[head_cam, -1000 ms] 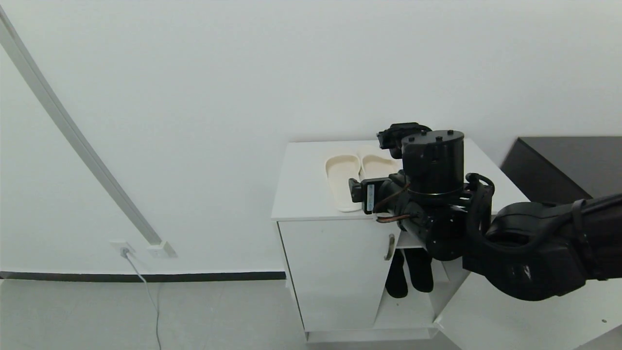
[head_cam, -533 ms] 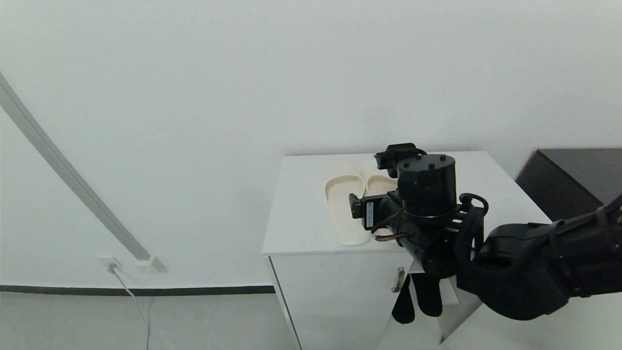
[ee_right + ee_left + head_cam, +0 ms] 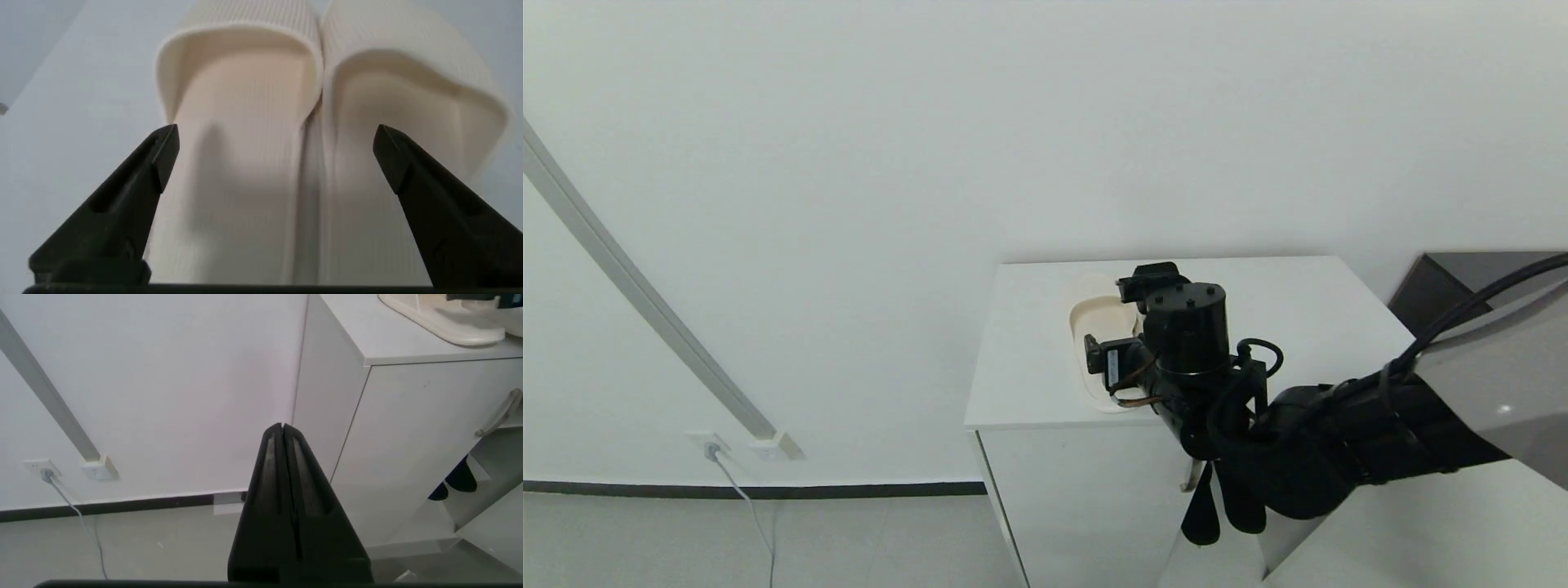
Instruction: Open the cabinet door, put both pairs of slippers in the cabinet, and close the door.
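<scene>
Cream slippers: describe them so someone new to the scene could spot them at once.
Find the white cabinet against the wall; on its top lies a pale pair, side by side, with the open right gripper close over them. They are the cream slippers, ribbed, unlike the black slippers inside below.

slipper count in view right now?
4. A cream pair lies side by side on the cabinet top, between the open right gripper's fingers. A black pair stands inside the cabinet, partly hidden by the right arm.
</scene>
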Robot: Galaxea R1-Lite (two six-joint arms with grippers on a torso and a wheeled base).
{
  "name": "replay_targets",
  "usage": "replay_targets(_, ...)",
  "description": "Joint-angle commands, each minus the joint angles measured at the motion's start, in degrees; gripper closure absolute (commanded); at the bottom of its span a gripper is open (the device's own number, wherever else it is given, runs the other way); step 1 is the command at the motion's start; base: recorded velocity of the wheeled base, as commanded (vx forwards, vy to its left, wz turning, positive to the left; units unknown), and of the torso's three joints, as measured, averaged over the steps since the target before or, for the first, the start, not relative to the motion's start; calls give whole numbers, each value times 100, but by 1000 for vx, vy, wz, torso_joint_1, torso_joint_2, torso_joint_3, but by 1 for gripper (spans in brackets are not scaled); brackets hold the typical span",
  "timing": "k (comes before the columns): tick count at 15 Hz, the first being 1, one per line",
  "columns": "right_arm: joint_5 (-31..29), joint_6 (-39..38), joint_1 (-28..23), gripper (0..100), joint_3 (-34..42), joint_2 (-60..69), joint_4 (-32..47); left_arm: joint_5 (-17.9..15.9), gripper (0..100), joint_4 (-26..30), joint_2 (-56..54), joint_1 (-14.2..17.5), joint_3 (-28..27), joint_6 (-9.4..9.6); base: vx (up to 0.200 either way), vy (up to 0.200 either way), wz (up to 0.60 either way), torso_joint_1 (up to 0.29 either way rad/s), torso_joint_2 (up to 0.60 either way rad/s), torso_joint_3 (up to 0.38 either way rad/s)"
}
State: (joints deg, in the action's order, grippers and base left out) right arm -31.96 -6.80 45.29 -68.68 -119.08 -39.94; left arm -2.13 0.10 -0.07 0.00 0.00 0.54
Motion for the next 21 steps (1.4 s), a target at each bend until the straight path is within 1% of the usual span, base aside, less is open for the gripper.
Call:
replay_targets(1, 41, 91, -222, 0, -515, -529, 21, -6, 100, -1, 7, 0, 0, -1, 0, 0, 0, 0, 0, 0)
replay_targets(4, 234, 109, -459, 0, -1095, -792, 267, 2, 100, -1, 7, 0, 0, -1, 0, 0, 0, 0, 0, 0)
replay_targets(6, 278, 109, -539, 0, -1350, -889, 329, -6, 100, -1, 7, 0, 0, -1, 0, 0, 0, 0, 0, 0)
replay_targets(8, 349, 109, -539, 0, -1437, -889, 390, 2, 100, -1, 7, 0, 0, -1, 0, 0, 0, 0, 0, 0)
replay_targets(9, 349, 109, -539, 100, -1534, -907, 460, 2, 100, -1, 7, 0, 0, -1, 0, 0, 0, 0, 0, 0)
replay_targets(18, 349, 162, -530, 100, -1464, -854, 452, 2, 100, -1, 7, 0, 0, -1, 0, 0, 0, 0, 0, 0)
replay_targets(20, 507, 170, -495, 100, -1174, -511, 443, 2, 100, -1, 7, 0, 0, -1, 0, 0, 0, 0, 0, 0)
replay_targets(21, 709, 214, -442, 100, -805, -116, 443, 2, 100, -1, 7, 0, 0, -1, 0, 0, 0, 0, 0, 0)
